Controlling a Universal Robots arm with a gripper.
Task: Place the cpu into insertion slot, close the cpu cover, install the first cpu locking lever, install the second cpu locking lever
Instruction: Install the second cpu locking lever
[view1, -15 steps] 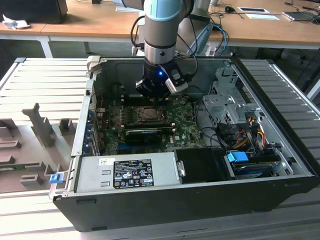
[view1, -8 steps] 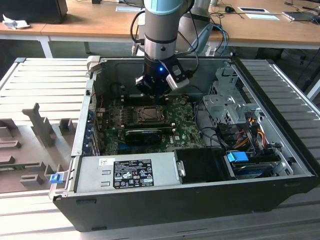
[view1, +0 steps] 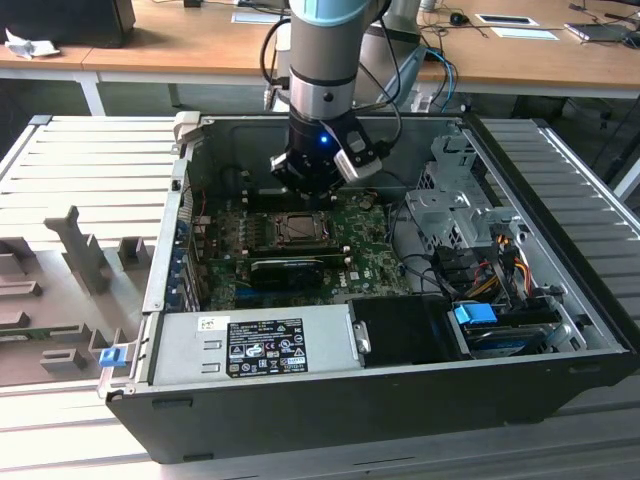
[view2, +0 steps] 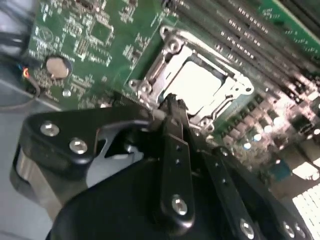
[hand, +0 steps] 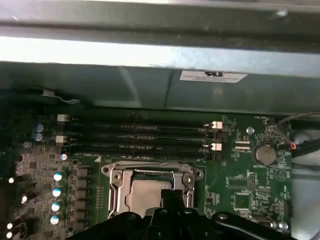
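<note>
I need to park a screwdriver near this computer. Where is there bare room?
The ribbed grey panel on the exterior view's right of the case is bare. Inside, cables and the tool over the cpu socket crowd the board.

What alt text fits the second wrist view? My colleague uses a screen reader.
A black claw hangs just over the edge of a metal cpu cover lying closed around a pale square cpu on a green circuit board, with a round coin battery off to one side.
</note>
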